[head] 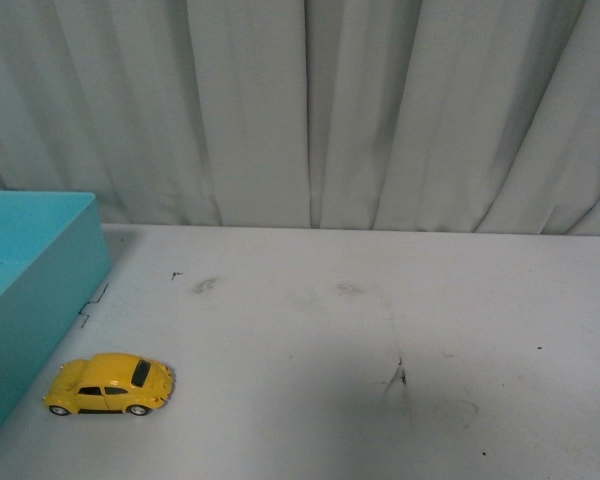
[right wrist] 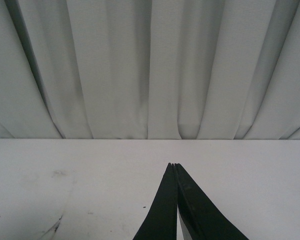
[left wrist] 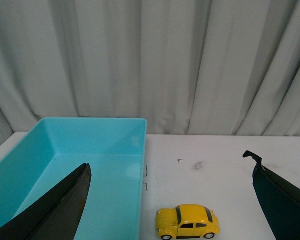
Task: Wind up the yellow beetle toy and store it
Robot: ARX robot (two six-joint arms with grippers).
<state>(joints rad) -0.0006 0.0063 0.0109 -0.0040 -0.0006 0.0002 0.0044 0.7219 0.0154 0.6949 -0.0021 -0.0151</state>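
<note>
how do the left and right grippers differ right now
The left gripper has its jaws spread wide, while the right gripper has its jaws pressed shut with nothing between them. The left gripper's camera takes in the yellow beetle toy and the turquoise box; the right gripper's camera shows only the white table and the curtain. Both have dark, tapered jaws and hold nothing.
</note>
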